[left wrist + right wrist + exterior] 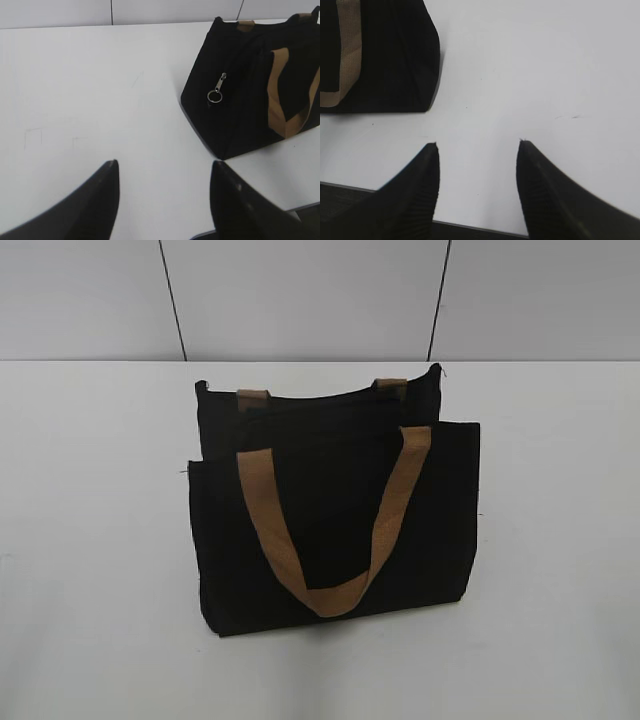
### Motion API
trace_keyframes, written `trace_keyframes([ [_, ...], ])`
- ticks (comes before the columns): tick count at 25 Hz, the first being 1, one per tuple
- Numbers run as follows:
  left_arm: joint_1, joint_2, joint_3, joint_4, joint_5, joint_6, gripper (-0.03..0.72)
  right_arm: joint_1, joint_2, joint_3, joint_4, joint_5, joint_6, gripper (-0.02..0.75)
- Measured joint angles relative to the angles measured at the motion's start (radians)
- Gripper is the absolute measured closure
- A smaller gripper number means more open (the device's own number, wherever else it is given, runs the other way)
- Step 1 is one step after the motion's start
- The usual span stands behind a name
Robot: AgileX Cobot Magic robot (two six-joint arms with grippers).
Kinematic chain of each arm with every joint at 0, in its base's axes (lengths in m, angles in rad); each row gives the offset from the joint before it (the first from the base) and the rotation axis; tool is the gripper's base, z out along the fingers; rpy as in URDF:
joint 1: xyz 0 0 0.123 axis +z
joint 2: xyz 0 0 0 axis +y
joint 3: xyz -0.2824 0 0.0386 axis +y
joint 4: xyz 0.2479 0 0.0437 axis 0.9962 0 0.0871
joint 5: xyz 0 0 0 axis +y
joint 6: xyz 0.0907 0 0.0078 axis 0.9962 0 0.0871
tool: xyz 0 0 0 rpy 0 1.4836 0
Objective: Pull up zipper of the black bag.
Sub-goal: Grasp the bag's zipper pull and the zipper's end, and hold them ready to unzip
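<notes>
With both the left gripper (165,167) and right gripper (477,147) hanging wide-fingered, the zipper (217,89) is dangling at the black bag (335,510)'s end (unbraced), risking the bag sliding across the surface (90,540).

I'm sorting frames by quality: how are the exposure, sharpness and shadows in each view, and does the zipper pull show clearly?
Exterior view: even, soft light; the black bag is dark with little fabric detail, a faint shadow beneath. Left wrist view: the zipper reads clearly, silver on black; the left gripper looks soft-edged. Right wrist view: bright white table, right gripper dark, no zipper visible.
</notes>
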Motion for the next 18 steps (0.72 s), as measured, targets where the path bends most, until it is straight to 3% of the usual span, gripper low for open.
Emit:
trace_keyframes([
  [10, 0.0, 0.015, 0.0, -0.016, -0.004, 0.0, 0.251, 0.0, 0.0, 0.0, 0.0, 0.0, 0.0, 0.346],
  [18, 0.0, 0.372, -0.076, -0.027, 0.023, -0.004, 0.185, 0.0, 0.0, 0.0, 0.03, 0.0, 0.0, 0.346],
])
